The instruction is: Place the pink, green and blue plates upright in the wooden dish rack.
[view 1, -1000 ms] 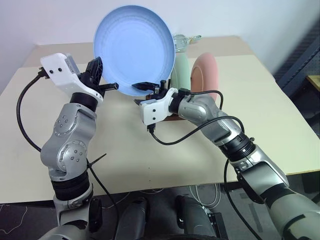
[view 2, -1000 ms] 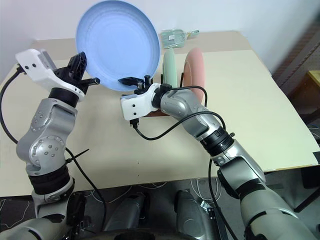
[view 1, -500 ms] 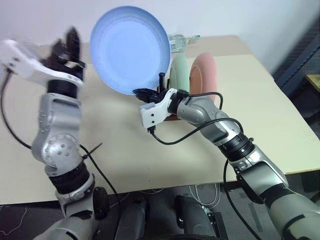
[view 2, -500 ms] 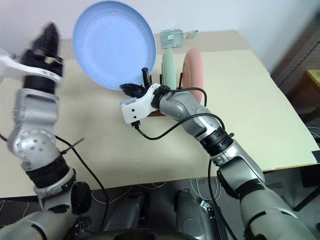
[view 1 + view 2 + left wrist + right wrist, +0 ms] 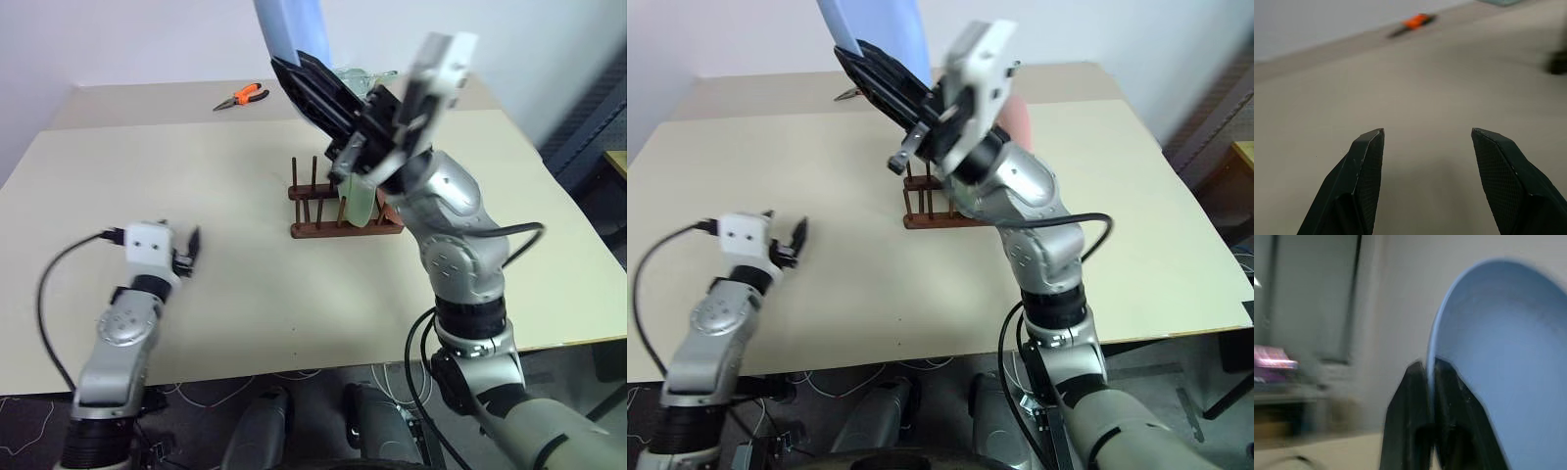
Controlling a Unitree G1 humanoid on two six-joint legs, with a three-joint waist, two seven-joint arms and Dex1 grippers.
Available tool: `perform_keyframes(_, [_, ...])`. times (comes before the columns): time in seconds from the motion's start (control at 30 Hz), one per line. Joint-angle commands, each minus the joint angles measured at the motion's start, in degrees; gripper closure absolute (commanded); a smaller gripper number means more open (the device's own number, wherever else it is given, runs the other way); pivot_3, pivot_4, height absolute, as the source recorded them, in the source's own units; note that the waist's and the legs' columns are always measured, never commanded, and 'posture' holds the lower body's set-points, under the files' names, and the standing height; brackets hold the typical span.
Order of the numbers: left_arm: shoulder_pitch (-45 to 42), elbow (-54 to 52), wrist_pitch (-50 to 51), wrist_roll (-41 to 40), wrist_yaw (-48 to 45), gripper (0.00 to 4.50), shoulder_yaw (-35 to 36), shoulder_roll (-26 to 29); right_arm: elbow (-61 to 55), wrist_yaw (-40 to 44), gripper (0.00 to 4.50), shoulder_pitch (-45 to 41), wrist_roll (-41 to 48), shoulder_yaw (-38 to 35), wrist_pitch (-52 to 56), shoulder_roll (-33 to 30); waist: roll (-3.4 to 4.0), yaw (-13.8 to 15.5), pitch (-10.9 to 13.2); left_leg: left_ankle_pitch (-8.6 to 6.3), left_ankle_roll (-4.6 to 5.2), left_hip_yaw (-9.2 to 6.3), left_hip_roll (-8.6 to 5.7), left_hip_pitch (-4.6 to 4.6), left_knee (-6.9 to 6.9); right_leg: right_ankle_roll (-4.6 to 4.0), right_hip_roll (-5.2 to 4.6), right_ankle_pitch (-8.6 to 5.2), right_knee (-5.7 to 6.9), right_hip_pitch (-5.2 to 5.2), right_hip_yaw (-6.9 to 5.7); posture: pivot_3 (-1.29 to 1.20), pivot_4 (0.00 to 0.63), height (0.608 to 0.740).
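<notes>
Right gripper (image 5: 294, 69), high at upper centre of the head views: two black fingers pinched tight on the rim of the round light blue matte plastic plate (image 5: 292, 27). Plate held edge-on to the head camera, long axis near vertical, upper part cut off by the top of the frame. In the right wrist view, rim of that plate (image 5: 1498, 362) clamped between the fingers (image 5: 1405, 421), broad face spreading toward the right of that frame, pale wall behind.

Just below the gripper, centre of frame: small dark brown wooden dish rack (image 5: 333, 211) with thin upright pegs on two base bars. Round pale mint green plastic plate (image 5: 361, 196) standing upright on edge among the pegs at the rack's right part; a sliver of the round salmon pink plate (image 5: 1019, 119) showing past the right forearm. Pegs at the rack's left end bare.

Left gripper (image 5: 184, 253), lower left of frame, low over the beige tabletop (image 5: 245, 284): fingers parted wide, nothing between them, well apart from rack and plates. Left wrist view: both fingertips (image 5: 1369, 161) spread over bare table.

Wide open tabletop left of and in front of the rack. Orange-handled pliers (image 5: 240, 96) near the far edge, upper left, well clear. Near table edge running across the lower part of the frame.
</notes>
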Motion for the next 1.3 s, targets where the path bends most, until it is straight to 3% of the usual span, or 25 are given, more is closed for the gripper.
perform_keyframes(0.03, [0.9,-2.4,-4.3,1.2,-3.6,1.61,-2.0,-0.3,-2.0,-7.8,4.50,1.4,11.5,-3.0,7.0,2.4,0.13,-0.3,0.0,0.00,0.00,0.04,0.02,0.00,-0.02,-0.03,0.01,0.01,0.03,-0.06,0.02,0.00,0.150,0.738])
perform_keyframes(0.27, [2.8,-2.8,-5.6,1.0,-8.5,1.61,-3.8,-0.7,1.0,-17.1,4.50,3.5,18.9,-4.3,11.6,6.2,0.32,-0.1,0.0,0.04,-0.01,0.12,0.04,-0.02,-0.14,0.07,0.04,0.09,0.05,-0.17,0.06,0.00,0.150,0.738])
perform_keyframes(0.9, [4.1,-5.9,-4.6,-0.2,-13.4,1.61,-4.7,-2.6,11.7,-25.5,4.50,0.1,15.8,-7.2,10.9,8.8,0.35,-0.1,0.0,0.04,0.00,0.15,0.03,-0.02,-0.11,0.08,0.13,0.09,0.04,-0.14,0.03,0.00,0.150,0.738])
perform_keyframes(1.03, [4.1,-6.2,-4.3,0.2,-13.7,1.57,-5.0,-3.1,13.6,-25.3,3.10,-2.4,14.2,-7.6,10.4,8.6,0.35,-0.2,0.0,0.04,0.00,0.15,0.03,-0.02,-0.11,0.08,0.15,0.09,0.04,-0.14,0.03,0.00,0.150,0.738])
perform_keyframes(1.13, [4.1,-6.2,-4.1,0.4,-13.8,1.57,-5.0,-3.2,13.2,-24.1,1.57,-3.7,10.9,-6.4,9.6,7.4,0.35,-0.1,0.0,0.04,0.00,0.15,0.03,-0.02,-0.11,0.08,0.15,0.09,0.04,-0.14,0.03,0.00,0.150,0.738])
perform_keyframes(1.3, [4.2,-6.1,-4.1,0.8,-13.8,1.57,-5.2,-3.2,11.2,-19.8,1.57,-6.5,4.3,-4.1,7.1,4.7,0.36,-0.1,0.0,0.04,0.00,0.15,0.02,-0.02,-0.10,0.08,0.15,0.09,0.04,-0.14,0.02,0.00,0.150,0.738])
